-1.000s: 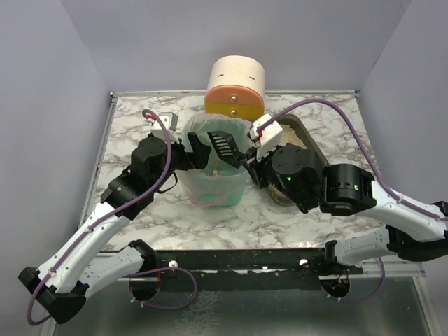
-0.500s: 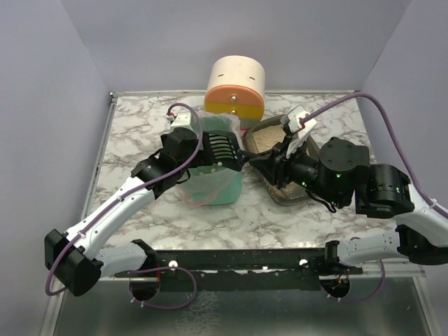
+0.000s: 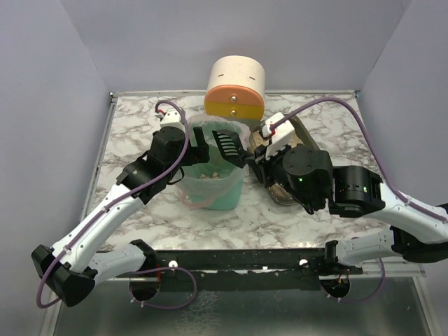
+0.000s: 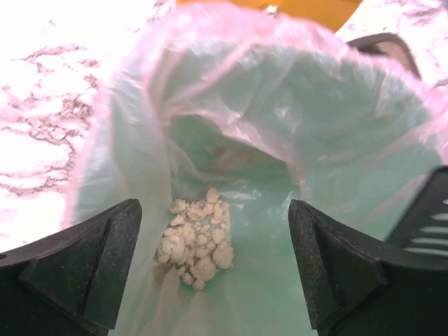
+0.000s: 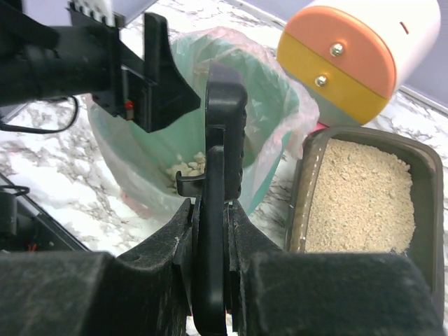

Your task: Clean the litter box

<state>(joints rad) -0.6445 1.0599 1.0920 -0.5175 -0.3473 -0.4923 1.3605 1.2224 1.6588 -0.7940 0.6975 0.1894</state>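
Right wrist: litter box [image 5: 364, 189] beside gripper [image 5: 210, 210]

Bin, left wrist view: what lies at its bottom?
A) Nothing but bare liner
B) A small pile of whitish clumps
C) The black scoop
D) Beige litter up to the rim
B: the left wrist view shows whitish clumps heaped low inside the bag-lined bin.

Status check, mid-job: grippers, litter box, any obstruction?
Left gripper open over bin. Right gripper shut on scoop, above bin. Litter box beside bin. Scoop close beside left gripper.
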